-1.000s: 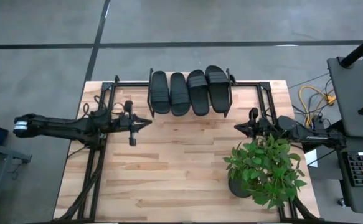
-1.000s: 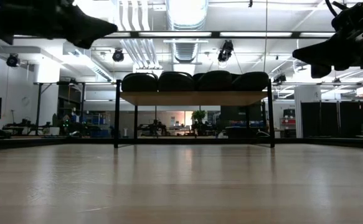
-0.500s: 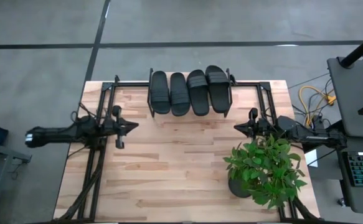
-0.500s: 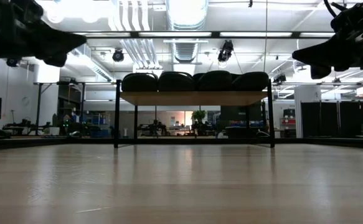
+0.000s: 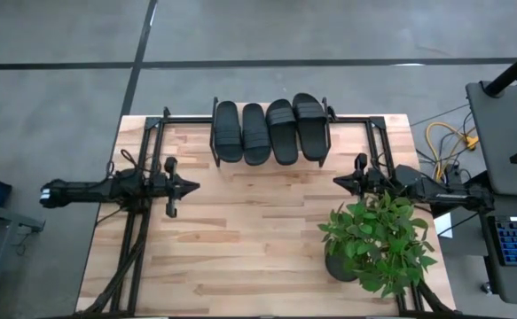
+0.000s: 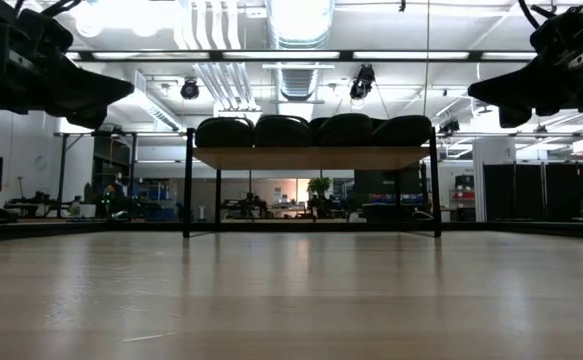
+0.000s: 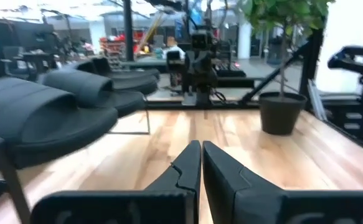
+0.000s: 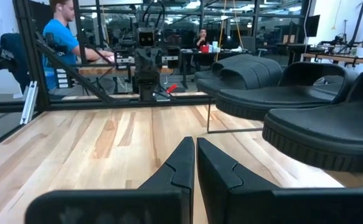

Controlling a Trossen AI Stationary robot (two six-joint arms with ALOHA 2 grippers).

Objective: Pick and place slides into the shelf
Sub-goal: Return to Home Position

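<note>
- Two dark fingers (image 7: 184,171) tip the left gripper (image 5: 193,186). They are pressed together with nothing between them. The gripper hangs above the left side of the pale butcher-block wooden table (image 5: 240,257) and points right, towards the middle. Empty and well apart from the rack, it looks parked rather than poised to pick.
- No slide shows on the table top in front of it, so I judge there is nothing left to fetch on this side.
- Four matte black open-toe slide sandals (image 5: 254,135) with wide straps lie side by side on the shelf (image 6: 311,158). This is a small low rack with a light wood board on a thin black metal frame, at the far edge of the table, in the middle.
- They lie parallel and close together, each running near to far. Between them they take up nearly the whole width of the board, which is probably why they are packed this way.
- In the low view their strap humps sit in a row on the board and none hangs over the front. The placing part of the job appears finished.
- The right gripper (image 5: 336,182) hangs above the right side of the table, pointing left like a mirror of the other. Its fingers are closed on nothing, which suits a resting pose.
- A green leafy plant (image 5: 378,239) in a dark pot stands near the right edge. Its leaves hide part of the right arm in the high view, and it seems to play no part in the task.
</note>
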